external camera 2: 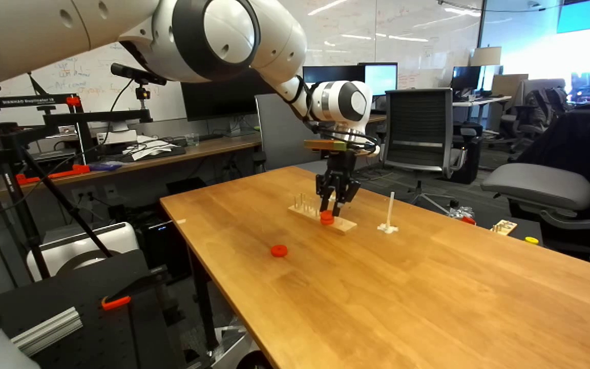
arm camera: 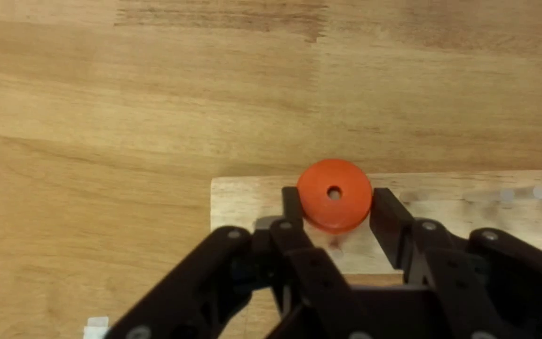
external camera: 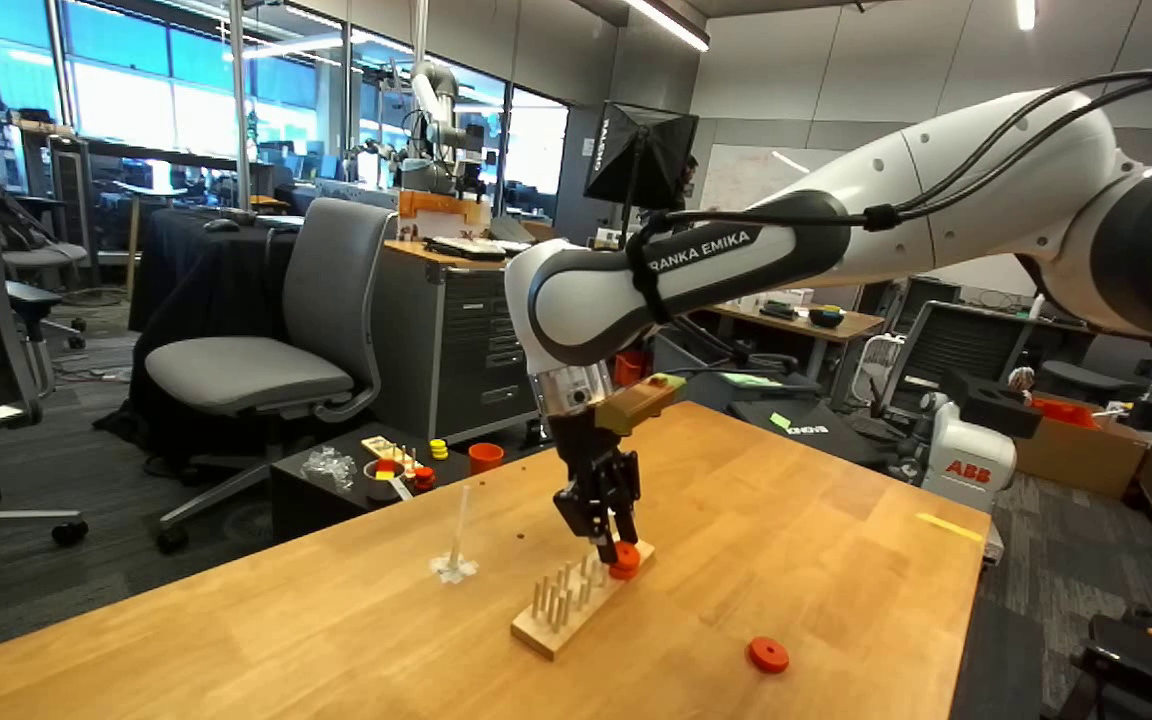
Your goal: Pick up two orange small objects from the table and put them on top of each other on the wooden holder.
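My gripper (arm camera: 336, 195) points down and is about half open and opening, one of its fingers (arm camera: 292, 205) at either side of the upper orange disc (external camera: 626, 551). In the wrist view both appear to meet its rim, but I am letting go of it. A small round hole shows in the middle of its top. Directly beneath is the lower orange disc (external camera: 623, 573); the two read as a stack in both exterior views, though whether a peg runs through them I cannot tell. The stack is on the wooden holder (arm camera: 235, 200), toward one end, while thin upright pegs (arm camera: 540, 192) rise in a group farther along the block. The holder lies flat on the table (external camera: 336, 620). Well apart from it, a third orange disc (external camera 2: 279, 250) lies flat on the tabletop. On the opposite side of the holder a slim pale rod (external camera 2: 390, 210) stands upright, whitish tape around its foot. Beyond the table's edge, in an exterior view, a low black stand (external camera: 296, 505) carries another pegged block (external camera: 391, 452), and near that is a gray chair (external camera: 246, 370).
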Available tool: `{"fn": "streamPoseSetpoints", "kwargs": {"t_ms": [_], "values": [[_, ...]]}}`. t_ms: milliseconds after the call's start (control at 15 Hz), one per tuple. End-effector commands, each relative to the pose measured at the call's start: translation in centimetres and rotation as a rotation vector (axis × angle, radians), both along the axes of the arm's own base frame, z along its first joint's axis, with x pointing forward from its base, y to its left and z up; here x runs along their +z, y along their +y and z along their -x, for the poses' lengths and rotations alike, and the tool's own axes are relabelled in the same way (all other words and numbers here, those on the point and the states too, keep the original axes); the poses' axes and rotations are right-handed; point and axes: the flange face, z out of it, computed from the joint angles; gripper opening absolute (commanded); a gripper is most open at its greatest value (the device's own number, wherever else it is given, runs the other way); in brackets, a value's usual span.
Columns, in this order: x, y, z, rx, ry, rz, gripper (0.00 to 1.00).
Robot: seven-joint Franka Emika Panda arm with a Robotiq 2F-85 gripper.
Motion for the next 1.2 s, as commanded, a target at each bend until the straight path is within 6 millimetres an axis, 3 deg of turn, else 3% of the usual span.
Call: {"fn": "streamPoseSetpoints", "kwargs": {"t_ms": [0, 267, 533, 867, 1133], "values": [[0.5, 0.3, -0.1, -0.018, 0.030, 0.027, 0.70], [1.5, 0.0, 0.0, -0.005, 0.030, 0.021, 0.99], [4.2, -1.3, -1.0, 0.020, -0.040, 0.007, 1.00], [10.6, -4.0, -2.5, 0.078, -0.209, -0.067, 1.00], [15.6, -6.3, -1.4, 0.158, -0.258, -0.117, 1.00]]}}
